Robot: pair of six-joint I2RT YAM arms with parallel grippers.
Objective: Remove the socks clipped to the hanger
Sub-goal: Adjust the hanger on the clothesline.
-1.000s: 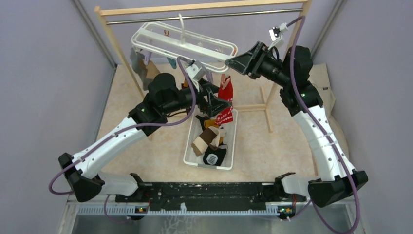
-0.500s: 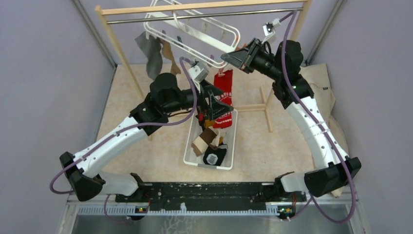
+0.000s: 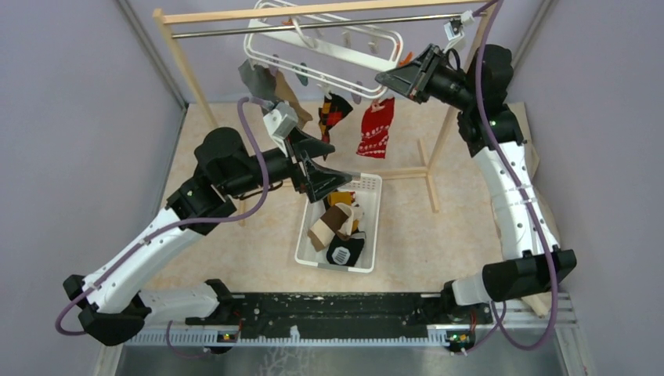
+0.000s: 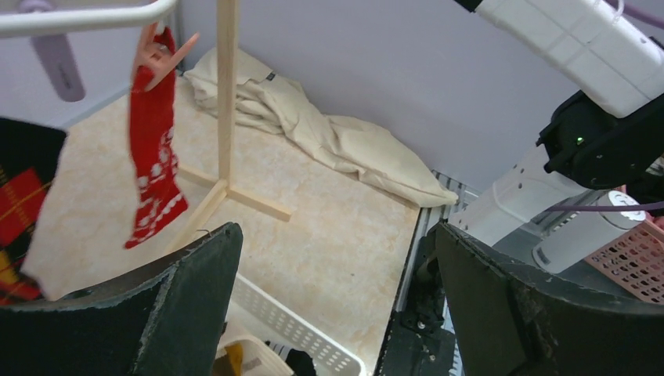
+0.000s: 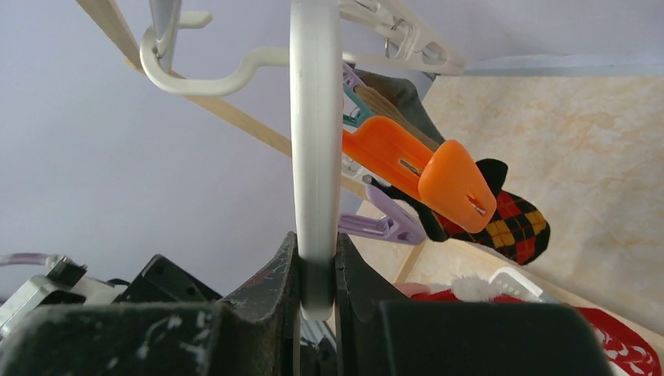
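Hanger (image 5: 315,117) swung up, long axis L-R; R tool (image 5: 316,272) clamps it, L tool (image 4: 337,294) apart.

Your left arm (image 3: 149,243) and right arm (image 3: 513,200) have white shell links between bulky black joints, each trailed by a purple cable (image 3: 478,70). The left hand (image 3: 325,166) and right hand (image 3: 385,78) are matte black wedges, their inner faces scuffed with pale flecks.
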